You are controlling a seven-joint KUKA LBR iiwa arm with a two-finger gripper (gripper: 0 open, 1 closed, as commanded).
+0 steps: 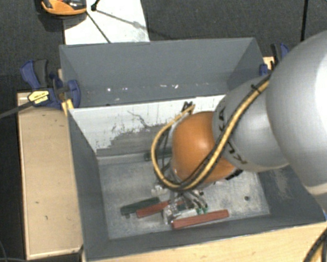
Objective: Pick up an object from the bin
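Bin (pixel 88 181) showing plain grey, floor scuffing paler. Dark green stick (pixel 137 205) lying beside reddish-brown stick (pixel 200 218). Wrist cover (pixel 191 145) showing orange, arm (pixel 300 114) silver-grey.

The orange cover (pixel 194 147) and the grey arm (pixel 283 116), itself cut off at the right edge, hide most of the gripper (pixel 182 203) and the bin floor (pixel 122 183) right of it. The dark green stick (pixel 137 206) and reddish-brown stick (pixel 150 212) to its left run under it, their near ends hidden.

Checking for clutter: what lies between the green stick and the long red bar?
A shorter red stick and the gripper, in the camera view.
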